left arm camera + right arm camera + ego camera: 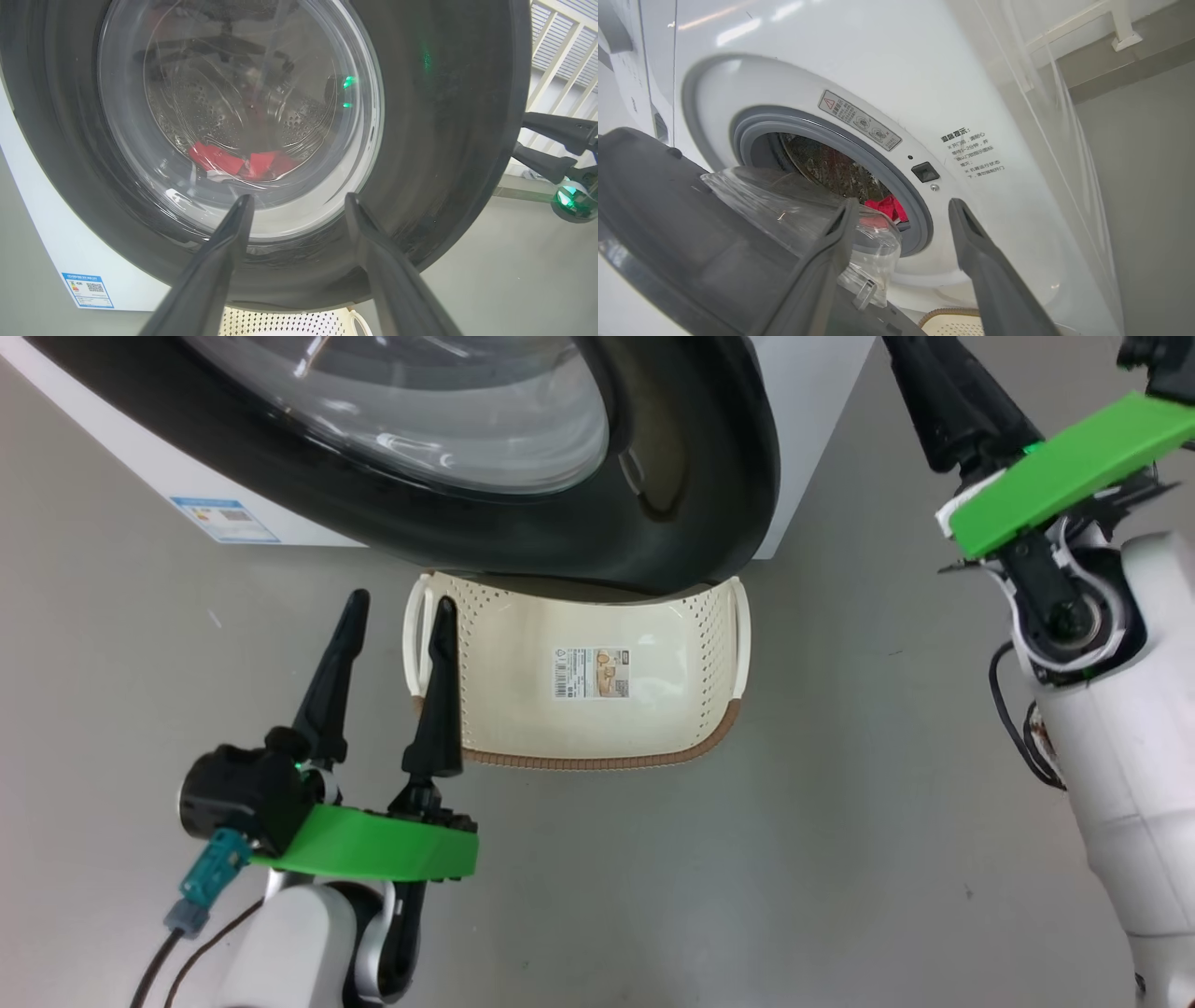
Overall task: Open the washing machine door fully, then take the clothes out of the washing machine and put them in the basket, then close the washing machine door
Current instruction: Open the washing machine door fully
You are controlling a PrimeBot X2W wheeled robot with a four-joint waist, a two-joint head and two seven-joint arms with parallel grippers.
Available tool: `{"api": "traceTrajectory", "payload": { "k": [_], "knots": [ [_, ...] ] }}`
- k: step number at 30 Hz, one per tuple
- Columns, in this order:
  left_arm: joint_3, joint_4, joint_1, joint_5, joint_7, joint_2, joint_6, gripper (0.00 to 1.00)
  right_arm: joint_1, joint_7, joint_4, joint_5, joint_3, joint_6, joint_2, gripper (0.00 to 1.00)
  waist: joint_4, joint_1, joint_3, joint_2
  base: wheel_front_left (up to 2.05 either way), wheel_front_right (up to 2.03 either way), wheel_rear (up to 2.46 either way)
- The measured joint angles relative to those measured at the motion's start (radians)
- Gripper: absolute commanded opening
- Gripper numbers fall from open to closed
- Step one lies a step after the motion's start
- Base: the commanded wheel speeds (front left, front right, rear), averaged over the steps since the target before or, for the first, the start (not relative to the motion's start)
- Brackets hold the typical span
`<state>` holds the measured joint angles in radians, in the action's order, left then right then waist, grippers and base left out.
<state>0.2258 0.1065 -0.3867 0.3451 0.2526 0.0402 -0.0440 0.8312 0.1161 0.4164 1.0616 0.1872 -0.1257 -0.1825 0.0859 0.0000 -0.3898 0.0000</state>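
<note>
– Right gripper (pixel 904 203) is spread wide with nothing in it, up by the free right edge of the large round door with the glossy black rim (pixel 654 210). I can't tell whether a finger touches it. Left gripper (pixel 401 602) is likewise open and empty, held well above the grey floor (pixel 840 849), just left of the small cream perforated plastic basket (pixel 523 644).

– Where does the door stand?

– Ajar, not fully open. It hangs over the far part of the basket, in front of the big white front-loading washing machine (pixel 878 70).

– How will it handle?

– Rigid and fairly heavy, I judge, swinging only on its hinge. The black rim looks slippery, and the bulging clear glass bowl (pixel 784 205) is no place to squeeze. I'd hook behind the free right edge and draw it along its arc.

– And the clothes?

– Bright red fabric garments (pixel 885 207) lie low in the perforated steel drum (pixel 822 163), behind the grey rubber ring (pixel 920 224). They look soft, light and floppy. I'd pinch a bunched fold and expect trailing ends to drag on that ring.
</note>
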Motion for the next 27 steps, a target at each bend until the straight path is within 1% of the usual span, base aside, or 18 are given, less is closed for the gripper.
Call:
{"api": "traceTrajectory", "payload": {
  "k": [6,9,11,14,16,19,23,27],
  "knots": [
    [-0.018,-0.029,0.012,0.000,0.000,0.000,-0.002,1.00,-0.048,-0.214,0.016,-0.241,0.049,0.000,-0.036,1.00,-0.014,0.0000,0.002,0.0000,0.00,0.00,0.00],
    [-0.028,-0.038,0.025,-0.002,0.000,0.000,-0.009,1.00,-0.067,-0.301,0.034,-0.370,0.042,0.000,-0.032,1.00,-0.021,0.0000,0.006,0.0000,0.00,0.00,0.00],
    [-0.035,-0.049,0.030,-0.004,0.000,0.000,-0.009,1.00,-0.086,-0.334,0.039,-0.457,0.012,0.000,-0.017,1.00,-0.027,0.0000,0.008,0.0000,0.00,0.00,0.00],
    [-0.047,-0.062,0.039,-0.011,0.000,0.000,-0.009,1.00,-0.121,-0.356,0.021,-0.595,-0.045,0.000,0.020,1.00,-0.034,0.0000,0.010,0.0000,0.00,0.00,0.00],
    [-0.052,-0.072,0.040,-0.012,0.000,0.000,-0.009,1.00,-0.148,-0.364,-0.014,-0.686,-0.078,0.000,0.045,1.00,-0.036,0.0000,0.011,0.0000,0.00,0.00,0.00],
    [-0.059,-0.085,0.044,-0.019,0.000,-0.001,-0.010,1.00,-0.192,-0.372,-0.078,-0.787,-0.121,0.000,0.077,1.00,-0.036,0.0000,0.011,0.0000,0.00,0.00,0.00],
    [-0.070,-0.096,0.056,-0.020,0.000,-0.001,-0.010,1.00,-0.252,-0.372,-0.189,-0.877,-0.170,0.000,0.103,1.00,-0.034,0.0000,0.012,0.0000,0.00,0.00,0.00],
    [-0.080,-0.106,0.060,-0.022,0.000,-0.001,-0.010,1.00,-0.323,-0.373,-0.260,-0.916,-0.195,0.000,0.118,1.00,-0.033,0.0000,0.014,0.0000,0.00,0.00,0.00]
  ]
}}
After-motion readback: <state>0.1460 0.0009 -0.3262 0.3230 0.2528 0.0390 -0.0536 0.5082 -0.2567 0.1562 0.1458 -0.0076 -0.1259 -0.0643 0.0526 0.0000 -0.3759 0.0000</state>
